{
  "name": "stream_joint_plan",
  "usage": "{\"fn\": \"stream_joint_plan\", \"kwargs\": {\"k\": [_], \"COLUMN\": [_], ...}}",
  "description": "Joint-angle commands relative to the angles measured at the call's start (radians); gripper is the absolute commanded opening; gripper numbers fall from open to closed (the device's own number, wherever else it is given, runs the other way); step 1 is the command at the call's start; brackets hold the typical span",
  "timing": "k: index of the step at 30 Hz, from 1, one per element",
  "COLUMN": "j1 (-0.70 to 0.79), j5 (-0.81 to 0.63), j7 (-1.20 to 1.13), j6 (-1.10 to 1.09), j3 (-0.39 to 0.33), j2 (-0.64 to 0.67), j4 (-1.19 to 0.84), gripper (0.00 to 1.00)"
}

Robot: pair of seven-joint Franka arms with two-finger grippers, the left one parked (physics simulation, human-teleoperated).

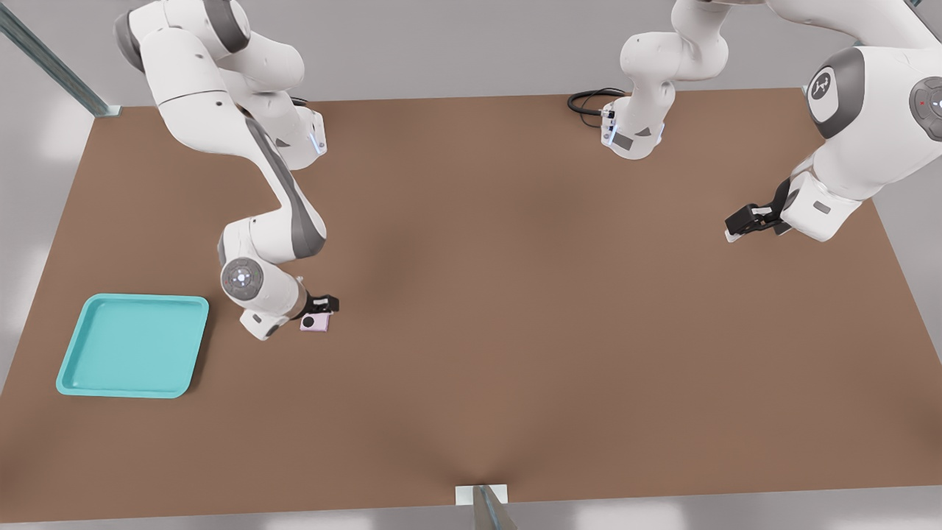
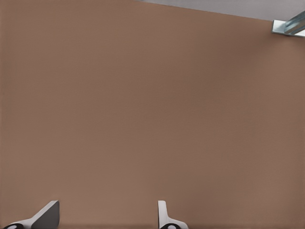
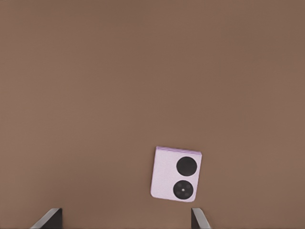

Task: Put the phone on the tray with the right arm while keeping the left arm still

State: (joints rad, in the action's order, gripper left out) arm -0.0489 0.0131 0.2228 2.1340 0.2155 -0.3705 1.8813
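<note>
In the right wrist view the two dark fingertips [image 3: 50,218] of the pincer stand wide apart, with bare brown surface [image 3: 143,71] between them and nothing clamped. The phone [image 3: 176,173] lies flat just beyond them, nearer one fingertip than the other and touching neither. It is a small, pale pink, nearly square folded block with rounded corners and a slightly darker lilac strip along one edge. Two round black lenses sit one beside the other along one side of its upper face; one of them shows faint rings and a tiny centre dot, the other is plain black. The phone is turned a little askew to the line between the fingertips.

In the front view the pincer [image 1: 321,305] hangs low over the surface [image 1: 515,331], at the end of the right arm [image 1: 272,243], which folds down from the far edge. The phone [image 1: 315,323] lies at about four o'clock from the round grey wrist cap and directly under the black fingers.

The tray [image 1: 133,345] lies at nine o'clock from the phone, well apart from it, towards the front view's left. It is flat, turquoise, rectangular with rounded corners and a low raised rim, much larger than the phone, and nothing rests in it.

A black cable [image 1: 589,99] coils at the far edge, at about two o'clock from the phone.
</note>
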Motion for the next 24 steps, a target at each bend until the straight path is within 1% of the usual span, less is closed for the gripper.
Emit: {"fn": "stream_joint_plan", "kwargs": {"k": [1, 7, 12, 14, 19, 24], "j1": [0.000, 0.024, 0.026, 0.026, 0.054, 0.060], "j5": [-0.004, -0.005, -0.002, 0.002, 0.002, 0.002], "j7": [0.256, 0.256, 0.236, 0.164, 0.063, 0.033], "j6": [0.092, 0.090, 0.099, 0.199, 0.280, 0.354], "j3": [0.002, 0.002, 0.002, 0.002, 0.002, 0.004], "j2": [-0.010, -0.015, -0.047, -0.031, -0.034, -0.071], "j4": [0.009, 0.071, 0.073, 0.131, 0.157, 0.170], "gripper": [1.00, 1.00, 1.00, 1.00, 1.00, 1.00]}}
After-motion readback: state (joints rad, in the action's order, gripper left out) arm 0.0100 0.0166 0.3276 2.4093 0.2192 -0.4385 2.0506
